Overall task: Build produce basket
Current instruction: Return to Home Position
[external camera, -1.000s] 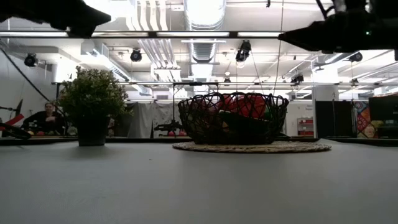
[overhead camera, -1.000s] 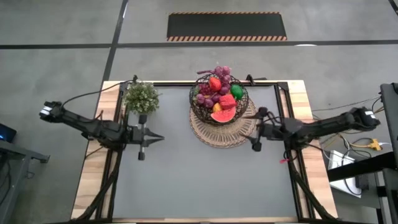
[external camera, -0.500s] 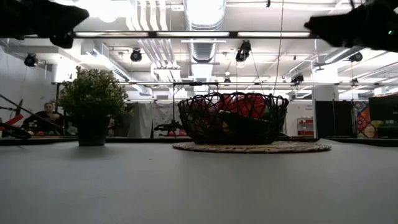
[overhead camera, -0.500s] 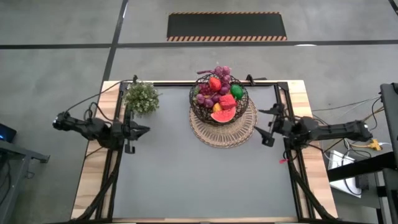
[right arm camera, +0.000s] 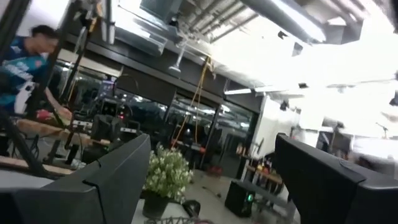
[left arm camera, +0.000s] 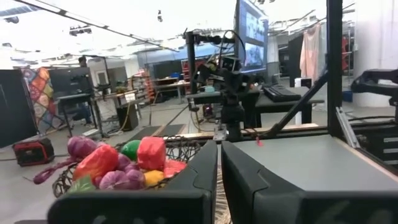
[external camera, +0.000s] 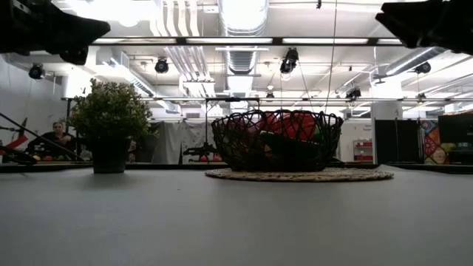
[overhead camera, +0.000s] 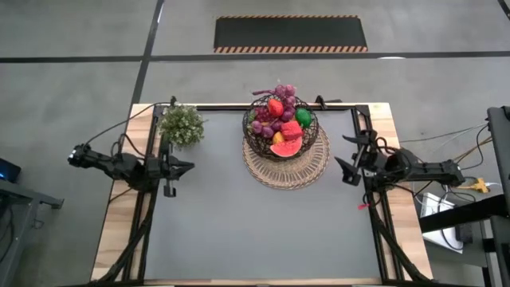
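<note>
Basket filling looks complete, so the step in hand is judged to be both arms going to rest.

The left gripper has its fingers together with only a thin slit between them and nothing held. It hangs above the left edge of the bench, just in front of a small leafy plant. The right gripper has its fingers spread wide apart and empty. It hangs above the right edge of the bench, level with the left one and beside the round woven mat.

Between the two arms and clear of both, the basket stands on that mat at the far middle of the bench. It is heaped with produce: purple grapes on top, a strawberry, a green lime, a red pepper and a watermelon slice at the front. No fruit lies loose on the grey surface.

The next move seems to call only for folding each arm back onto its own side, with no grasp and no reach toward the mat.
</note>
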Robot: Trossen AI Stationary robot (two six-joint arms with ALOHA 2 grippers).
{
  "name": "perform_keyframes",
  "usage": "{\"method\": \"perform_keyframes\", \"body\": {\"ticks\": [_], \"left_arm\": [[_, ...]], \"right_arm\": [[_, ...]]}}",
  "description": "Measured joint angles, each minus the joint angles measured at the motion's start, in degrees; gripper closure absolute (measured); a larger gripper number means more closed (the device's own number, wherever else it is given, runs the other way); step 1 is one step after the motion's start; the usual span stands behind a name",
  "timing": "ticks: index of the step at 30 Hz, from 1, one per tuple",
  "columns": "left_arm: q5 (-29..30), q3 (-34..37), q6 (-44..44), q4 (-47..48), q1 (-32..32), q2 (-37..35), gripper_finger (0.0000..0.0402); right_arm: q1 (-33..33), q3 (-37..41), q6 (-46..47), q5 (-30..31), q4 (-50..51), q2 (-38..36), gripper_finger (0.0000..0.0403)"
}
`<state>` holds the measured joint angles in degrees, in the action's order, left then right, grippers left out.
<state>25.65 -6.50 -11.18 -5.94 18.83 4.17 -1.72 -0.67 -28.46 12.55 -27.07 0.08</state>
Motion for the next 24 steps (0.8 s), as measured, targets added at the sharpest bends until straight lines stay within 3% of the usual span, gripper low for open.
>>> {"method": "perform_keyframes", "body": {"ticks": [4,17,20,24], "left_arm": [[0.0,0.3,0.2,0.5,0.0,-0.2,0.0396],[0.0,0.3,0.3,0.4,0.0,0.8,0.0396],[0.0,0.3,0.3,0.4,0.0,1.1,0.0396],[0.0,0.3,0.3,0.4,0.0,1.0,0.0396]], "right_arm": [[0.0,0.0,2.6,2.6,0.0,0.8,0.0078],[0.0,0.0,7.8,2.5,0.4,4.3,0.0078],[-0.8,0.0,5.0,3.8,3.8,2.0,0.0078],[-0.4,0.0,9.5,4.4,12.8,0.0,0.0078]]}}
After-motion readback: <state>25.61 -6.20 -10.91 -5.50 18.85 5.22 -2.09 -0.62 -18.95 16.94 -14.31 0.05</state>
